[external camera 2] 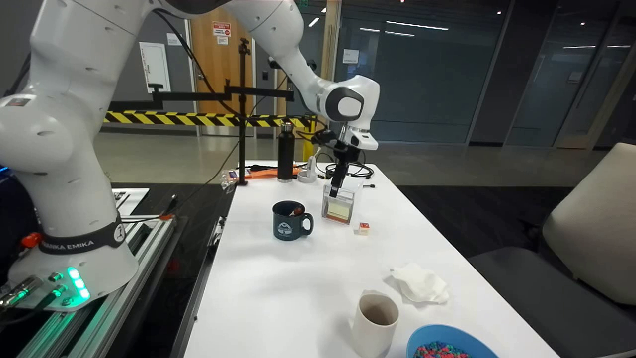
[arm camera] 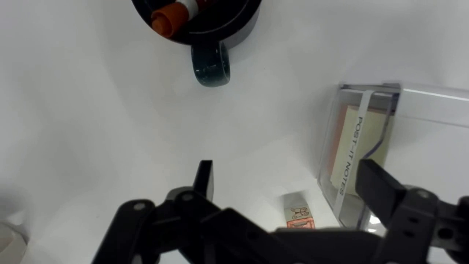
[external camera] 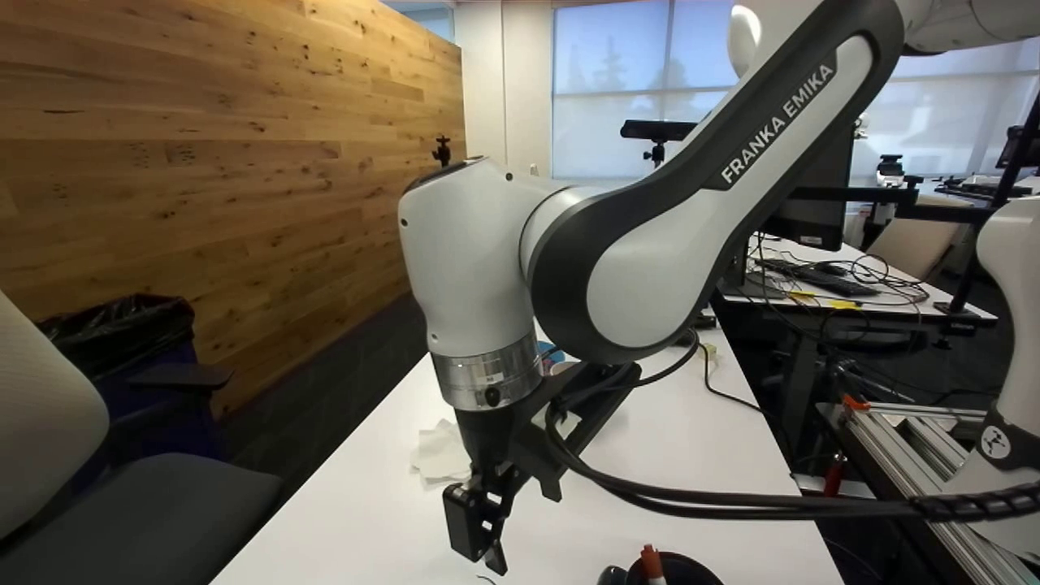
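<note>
White and smooth, the surface (external camera 2: 278, 288) is stretching out beneath a dark teal mug (external camera 2: 286, 229), which is holding an orange-capped marker (arm camera: 174, 18). On the mug's handle side, a clear box (arm camera: 352, 150) labelled for Post-it notes is standing near it, and a small block (external camera 2: 364, 229) is sitting on that same side. The end effector (arm camera: 287, 172) is hanging above the surface, also on the mug's handle side, its fingers standing wide apart; whether one is touching the box, I cannot tell. Past the mug in an exterior view, a black bottle (external camera 2: 285, 154) is standing on the surface, with a striped barrier (external camera 2: 174, 118) and a wooden door (external camera 2: 218, 64) showing farther off. Well apart from the mug, on its opposite side from the bottle, a crumpled tissue (external camera 2: 420, 284), a beige cup (external camera 2: 370, 338) and a blue bowl (external camera 2: 447, 333) are resting. Off the surface, on the mug's handle side, a pale-backed chair (external camera 2: 591, 228) is standing, and a wood-plank wall (external camera: 244, 162) is rising farther out.
</note>
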Controlling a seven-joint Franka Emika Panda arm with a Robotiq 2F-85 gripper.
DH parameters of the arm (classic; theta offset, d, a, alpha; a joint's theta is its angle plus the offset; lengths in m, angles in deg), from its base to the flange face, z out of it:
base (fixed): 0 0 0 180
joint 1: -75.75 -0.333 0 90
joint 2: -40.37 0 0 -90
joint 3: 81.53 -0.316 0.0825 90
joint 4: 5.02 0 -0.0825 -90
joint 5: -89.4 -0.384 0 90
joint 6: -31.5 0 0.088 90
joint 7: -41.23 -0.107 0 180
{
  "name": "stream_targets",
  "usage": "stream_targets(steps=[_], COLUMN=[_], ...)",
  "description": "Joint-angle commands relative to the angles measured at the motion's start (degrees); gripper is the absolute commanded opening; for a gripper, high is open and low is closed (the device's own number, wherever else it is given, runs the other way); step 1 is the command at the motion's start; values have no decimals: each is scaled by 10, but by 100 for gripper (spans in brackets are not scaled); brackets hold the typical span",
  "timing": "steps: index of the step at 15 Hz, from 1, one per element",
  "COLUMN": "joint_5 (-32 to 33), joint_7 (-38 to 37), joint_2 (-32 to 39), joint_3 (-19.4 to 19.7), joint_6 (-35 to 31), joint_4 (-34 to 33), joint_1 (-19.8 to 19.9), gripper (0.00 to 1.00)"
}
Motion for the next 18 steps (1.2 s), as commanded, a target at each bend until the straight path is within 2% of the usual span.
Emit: stream_targets(steps=[1,18], joint_5=[8,11], joint_7=[-15,-12], joint_2=[-11,7], joint_3=[1,6], joint_6=[-9,-39], joint_4=[13,0], joint_1=[0,-3], gripper=[100,100])
